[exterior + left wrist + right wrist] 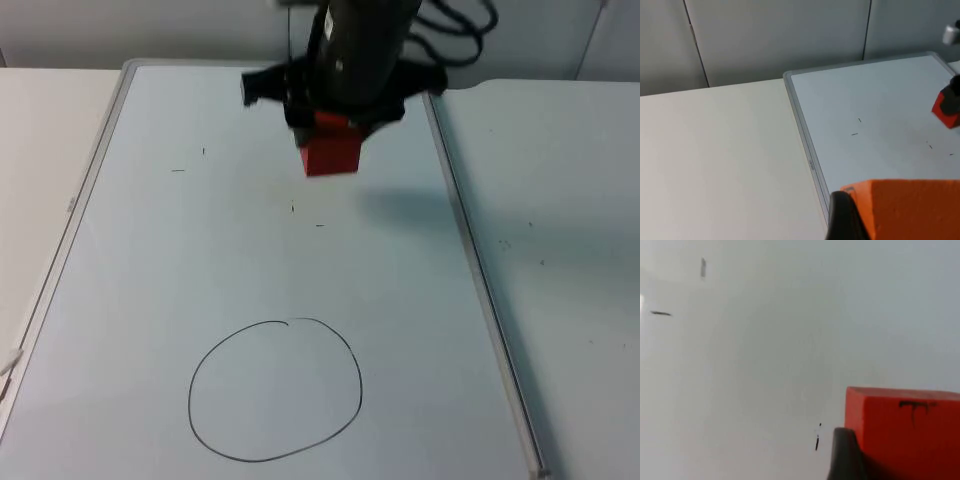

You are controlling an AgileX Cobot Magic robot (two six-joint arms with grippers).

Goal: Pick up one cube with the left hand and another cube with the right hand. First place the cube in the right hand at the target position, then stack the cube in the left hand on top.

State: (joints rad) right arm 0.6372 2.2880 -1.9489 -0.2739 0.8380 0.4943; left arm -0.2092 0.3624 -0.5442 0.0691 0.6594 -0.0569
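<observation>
The right gripper [330,145], clamped on the red cube [331,155] at upper centre of the top view, sits well above the drawn target circle [275,390], while the left gripper [860,215] pinches the orange cube [910,210].

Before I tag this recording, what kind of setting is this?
Likely a lab test bench: a whiteboard with a hand-drawn circle lies on a white table before a grey partition wall. The right gripper holds a red cube; the left gripper holds an orange cube.

bright, even light; soft shadow right of the arm.
</observation>
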